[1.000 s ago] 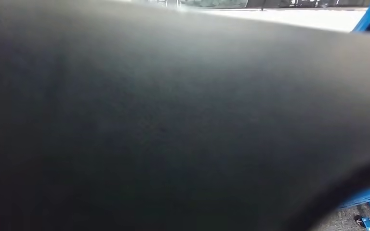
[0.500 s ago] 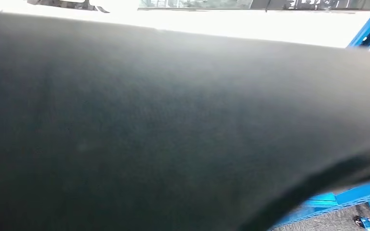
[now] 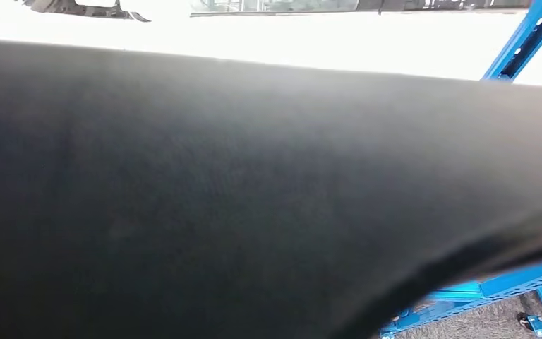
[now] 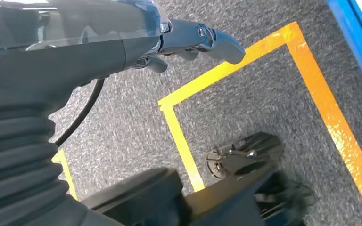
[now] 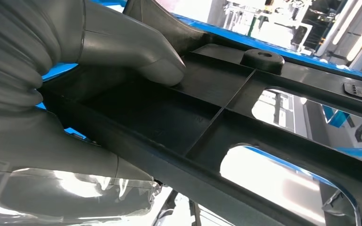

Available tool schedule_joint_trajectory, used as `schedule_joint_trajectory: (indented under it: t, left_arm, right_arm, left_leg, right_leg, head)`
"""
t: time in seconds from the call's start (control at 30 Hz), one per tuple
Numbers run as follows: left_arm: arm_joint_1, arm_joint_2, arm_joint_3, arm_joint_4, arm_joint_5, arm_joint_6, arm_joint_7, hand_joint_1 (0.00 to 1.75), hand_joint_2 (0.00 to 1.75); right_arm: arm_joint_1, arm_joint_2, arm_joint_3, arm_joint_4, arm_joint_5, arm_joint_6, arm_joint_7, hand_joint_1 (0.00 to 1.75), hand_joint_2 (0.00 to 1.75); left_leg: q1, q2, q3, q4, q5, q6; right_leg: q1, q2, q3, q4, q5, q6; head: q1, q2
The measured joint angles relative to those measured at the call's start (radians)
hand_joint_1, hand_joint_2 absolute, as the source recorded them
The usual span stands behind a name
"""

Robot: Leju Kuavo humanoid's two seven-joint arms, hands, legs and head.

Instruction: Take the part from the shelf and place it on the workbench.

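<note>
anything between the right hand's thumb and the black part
Nothing: in the right wrist view the right hand's thumb presses directly on the black part.

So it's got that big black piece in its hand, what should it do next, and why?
Probably carry the black part on toward the workbench. The right hand already grips it, thumb pressed on its ribbed inside, while the left hand hangs over the floor holding nothing. The blue shelf frame is close, so it should go slowly.
</note>
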Motion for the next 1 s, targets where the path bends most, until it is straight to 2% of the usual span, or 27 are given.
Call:
schedule_joint_trajectory:
  t: [0.03, 0.1, 0.17, 0.2, 0.27, 0.3, 0.33, 0.37, 0.4, 0.47, 0.5, 0.53, 0.63, 0.67, 0.7, 0.8, 0.83, 0.87, 0.9, 0.97, 1.0]
  left_arm:
    - [-0.001, 0.0, 0.001, 0.0, 0.0, 0.001, 0.001, 0.0, 1.75]
    - [-0.001, 0.0, 0.002, 0.0, 0.0, 0.002, 0.002, 0.0, 1.75]
    - [-0.002, 0.0, 0.003, 0.0, 0.001, 0.003, 0.002, 0.0, 1.75]
    - [-0.003, -0.001, 0.003, 0.0, 0.002, 0.003, 0.002, 0.0, 1.75]
    - [-0.003, -0.002, 0.005, 0.0, 0.01, 0.0, 0.005, 0.0, 1.75]
    - [-0.003, -0.002, 0.008, 0.0, 0.017, -0.003, 0.012, 0.0, 1.75]
    - [-0.003, -0.002, 0.012, 0.0, 0.025, -0.008, 0.022, 0.0, 1.75]
    - [-0.002, -0.002, 0.018, 0.0, 0.034, -0.013, 0.033, 0.0, 1.75]
    - [-0.002, -0.002, 0.024, 0.0, 0.04, -0.019, 0.043, 0.0, 1.75]
    - [-0.003, -0.002, 0.033, 0.0, 0.047, -0.028, 0.055, 0.0, 1.75]
    - [-0.003, -0.003, 0.036, 0.0, 0.047, -0.031, 0.058, 0.0, 1.75]
    - [-0.003, -0.003, 0.04, 0.0, 0.048, -0.032, 0.06, 0.0, 1.75]
    - [-0.004, -0.003, 0.045, 0.0, 0.048, -0.034, 0.063, 0.0, 1.75]
    - [-0.004, -0.003, 0.045, 0.0, 0.047, -0.034, 0.063, 0.0, 1.75]
    - [-0.004, -0.003, 0.046, 0.0, 0.047, -0.034, 0.063, 0.0, 1.75]
    - [-0.003, -0.003, 0.046, 0.0, 0.045, -0.034, 0.064, 0.0, 1.75]
    - [-0.002, -0.003, 0.046, 0.0, 0.044, -0.035, 0.064, 0.0, 1.75]
    - [-0.002, -0.003, 0.046, 0.0, 0.042, -0.035, 0.064, 0.0, 1.75]
    - [-0.002, -0.003, 0.046, 0.0, 0.041, -0.035, 0.064, 0.0, 1.75]
    - [-0.005, -0.003, 0.046, 0.0, 0.037, -0.036, 0.064, 0.0, 1.75]
    - [-0.007, -0.003, 0.046, 0.0, 0.036, -0.036, 0.064, 0.0, 1.75]
  right_arm:
    - [0.0, 0.0, 0.0, 0.0, 0.0, 0.0, 0.0, 1.57, 1.75]
    - [0.001, 0.0, -0.001, 0.0, 0.001, 0.001, 0.0, 1.57, 1.75]
    - [0.001, 0.0, -0.003, -0.001, 0.002, 0.001, 0.0, 1.57, 1.75]
    - [0.001, 0.0, -0.004, -0.001, 0.003, 0.002, 0.0, 1.57, 1.75]
    - [0.002, 0.0, -0.006, 0.0, 0.004, 0.008, 0.0, 1.57, 1.75]
    - [0.003, 0.0, -0.006, 0.0, 0.004, 0.014, 0.0, 1.57, 1.75]
    - [0.003, 0.0, -0.006, 0.001, 0.003, 0.02, 0.0, 1.57, 1.75]
    - [0.003, 0.0, -0.007, 0.001, 0.003, 0.027, 0.0, 1.57, 1.75]
    - [0.003, 0.0, -0.007, 0.002, 0.002, 0.032, 0.0, 1.57, 1.75]
    - [0.003, 0.0, -0.007, 0.002, 0.0, 0.042, 0.0, 1.57, 1.75]
    - [0.003, 0.001, -0.007, 0.002, -0.002, 0.046, 0.0, 1.57, 1.75]
    - [0.004, 0.002, -0.007, 0.003, -0.004, 0.05, 0.0, 1.57, 1.75]
    - [0.009, 0.006, -0.008, 0.003, -0.008, 0.059, 0.0, 1.57, 1.75]
    - [0.01, 0.007, -0.009, 0.004, -0.009, 0.061, 0.0, 1.57, 1.75]
    - [0.011, 0.009, -0.01, 0.004, -0.009, 0.064, 0.0, 1.57, 1.75]
    - [0.014, 0.012, -0.012, 0.007, -0.01, 0.07, 0.0, 1.57, 1.75]
    - [0.015, 0.013, -0.013, 0.008, -0.01, 0.071, 0.0, 1.57, 1.75]
    - [0.016, 0.014, -0.014, 0.008, -0.01, 0.073, 0.0, 1.57, 1.75]
    - [0.017, 0.015, -0.015, 0.009, -0.01, 0.074, 0.0, 1.57, 1.75]
    - [0.017, 0.017, -0.016, 0.009, -0.01, 0.077, 0.0, 1.57, 1.75]
    - [0.017, 0.017, -0.016, 0.009, -0.01, 0.079, 0.0, 1.57, 1.75]
  left_leg:
    - [-0.003, 0.0, 0.008, -0.02, 0.002, 0.005]
    - [-0.005, -0.002, 0.008, -0.025, 0.003, 0.015]
    - [0.0, -0.001, 0.01, -0.034, 0.01, 0.028]
    - [0.002, -0.001, 0.011, -0.039, 0.014, 0.034]
    - [0.002, 0.002, 0.009, -0.04, 0.016, 0.039]
    - [0.002, 0.002, 0.008, -0.04, 0.016, 0.04]
    - [0.002, 0.003, 0.007, -0.039, 0.016, 0.04]
    - [0.002, 0.003, 0.007, -0.038, 0.015, 0.039]
    - [0.002, 0.002, 0.008, -0.036, 0.015, 0.038]
    - [0.001, 0.0, 0.008, -0.03, 0.012, 0.032]
    - [-0.001, -0.001, 0.006, -0.026, 0.012, 0.028]
    - [-0.003, -0.001, 0.004, -0.023, 0.012, 0.023]
    - [0.0, -0.001, -0.001, -0.02, 0.01, 0.007]
    - [0.001, 0.0, -0.006, -0.007, -0.004, 0.002]
    - [0.003, 0.0, -0.017, 0.022, -0.032, -0.003]
    - [0.005, 0.0, -0.08, 0.203, -0.146, -0.013]
    - [0.005, 0.0, -0.09, 0.246, -0.164, -0.014]
    - [0.005, 0.0, -0.082, 0.25, -0.161, -0.014]
    - [0.005, 0.0, -0.053, 0.212, -0.141, -0.012]
    - [0.004, 0.0, 0.037, 0.065, -0.09, -0.005]
    - [0.002, -0.001, 0.07, 0.004, -0.073, 0.0]
  right_leg:
    - [0.001, 0.0, -0.002, 0.001, 0.001, 0.005]
    - [0.001, 0.0, -0.005, -0.001, 0.004, 0.016]
    - [0.0, 0.0, -0.011, 0.018, -0.012, 0.027]
    - [-0.001, 0.0, -0.027, 0.054, -0.036, 0.032]
    - [-0.004, -0.001, -0.086, 0.181, -0.103, 0.039]
    - [-0.005, -0.001, -0.116, 0.244, -0.127, 0.041]
    - [-0.007, -0.001, -0.133, 0.279, -0.133, 0.043]
    - [-0.008, -0.001, -0.131, 0.276, -0.119, 0.044]
    - [-0.01, -0.002, -0.108, 0.231, -0.089, 0.044]
    - [-0.011, -0.002, -0.038, 0.089, -0.024, 0.039]
    - [-0.01, -0.002, -0.015, 0.038, -0.006, 0.034]
    - [-0.008, -0.001, -0.005, 0.012, 0.001, 0.03]
    - [-0.006, 0.0, -0.01, 0.006, 0.006, 0.013]
    - [-0.006, -0.001, -0.011, 0.002, 0.01, 0.005]
    - [-0.008, -0.003, -0.013, -0.002, 0.015, -0.002]
    - [-0.006, -0.007, -0.031, -0.003, 0.03, -0.012]
    - [-0.005, -0.007, -0.039, -0.002, 0.035, -0.012]
    - [-0.004, -0.007, -0.047, -0.001, 0.04, -0.012]
    - [-0.003, -0.006, -0.054, 0.001, 0.046, -0.01]
    - [-0.002, -0.005, -0.066, 0.005, 0.057, -0.005]
    - [-0.001, -0.005, -0.069, 0.006, 0.062, 0.0]
  head:
    - [0.0, 0.0]
    - [0.0, 0.0]
    - [0.0, 0.0]
    - [0.0, 0.0]
    - [0.0, 0.0]
    - [0.0, 0.0]
    - [0.0, 0.0]
    - [0.0, 0.0]
    - [0.0, 0.0]
    - [0.0, 0.0]
    - [0.0, 0.0]
    - [0.0, 0.0]
    - [0.0, 0.0]
    - [0.0, 0.0]
    - [0.0, 0.0]
    - [0.0, 0.0]
    - [0.0, 0.0]
    - [0.0, 0.0]
    - [0.0, 0.0]
    - [0.0, 0.0]
    - [0.0, 0.0]
